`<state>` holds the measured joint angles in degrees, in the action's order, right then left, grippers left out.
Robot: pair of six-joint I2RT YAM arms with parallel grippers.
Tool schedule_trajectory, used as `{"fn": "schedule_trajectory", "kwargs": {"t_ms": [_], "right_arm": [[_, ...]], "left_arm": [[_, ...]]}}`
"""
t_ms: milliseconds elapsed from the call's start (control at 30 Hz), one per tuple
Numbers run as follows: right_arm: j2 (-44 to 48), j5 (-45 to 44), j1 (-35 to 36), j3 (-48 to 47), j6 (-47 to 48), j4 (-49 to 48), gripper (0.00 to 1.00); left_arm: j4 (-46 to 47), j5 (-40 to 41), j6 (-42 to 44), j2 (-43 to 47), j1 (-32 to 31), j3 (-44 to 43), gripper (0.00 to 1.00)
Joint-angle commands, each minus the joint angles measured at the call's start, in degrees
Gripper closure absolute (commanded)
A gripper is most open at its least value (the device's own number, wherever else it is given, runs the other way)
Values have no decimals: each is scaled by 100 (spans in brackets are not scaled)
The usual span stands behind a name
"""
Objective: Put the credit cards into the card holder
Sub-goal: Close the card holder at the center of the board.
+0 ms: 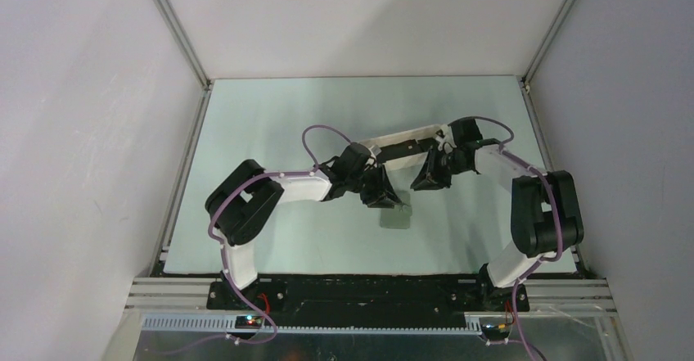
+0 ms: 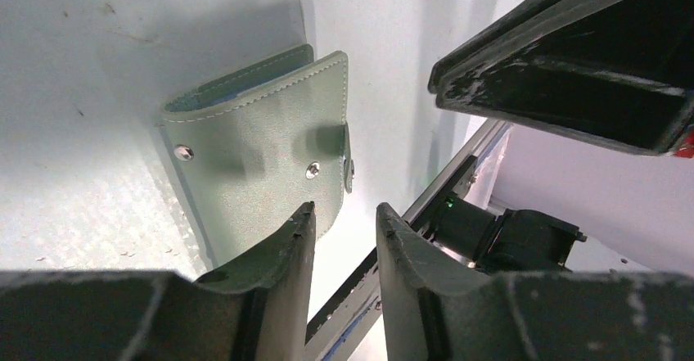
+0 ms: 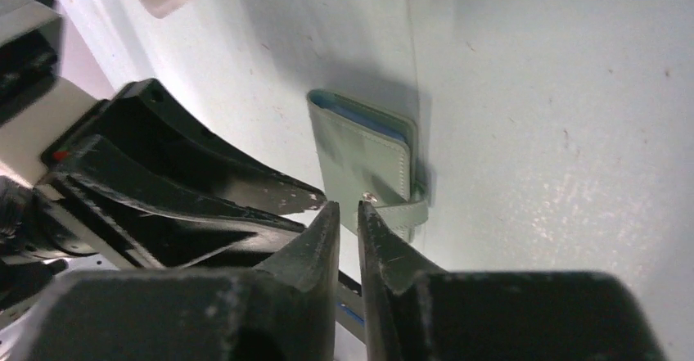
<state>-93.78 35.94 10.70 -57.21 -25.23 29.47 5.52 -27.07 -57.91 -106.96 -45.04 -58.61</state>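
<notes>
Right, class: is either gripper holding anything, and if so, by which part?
Nothing is held. Both the left gripper and right gripper are empty; the wallet lies ungripped on the table.

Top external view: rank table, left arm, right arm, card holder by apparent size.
1. table, largest by far
2. left arm and right arm: they look alike, so not ranked against each other
3. card holder, smallest
</notes>
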Motion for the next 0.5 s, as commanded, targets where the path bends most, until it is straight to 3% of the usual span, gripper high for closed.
{"fn": "schedule_trajectory", "kwargs": {"t_ms": [0,100,467], "right_arm": [[147,157,-91,363,324,224,90],[153,216,-90,643,377,186,100],[-195,511,127,827,225,-262,100]], "left_arm": [[229,-139,102,-12,-18,-41,62],[230,-168,81,-148,-15,-87,64],[610,-430,-63,-393,-29,-63,58]]}}
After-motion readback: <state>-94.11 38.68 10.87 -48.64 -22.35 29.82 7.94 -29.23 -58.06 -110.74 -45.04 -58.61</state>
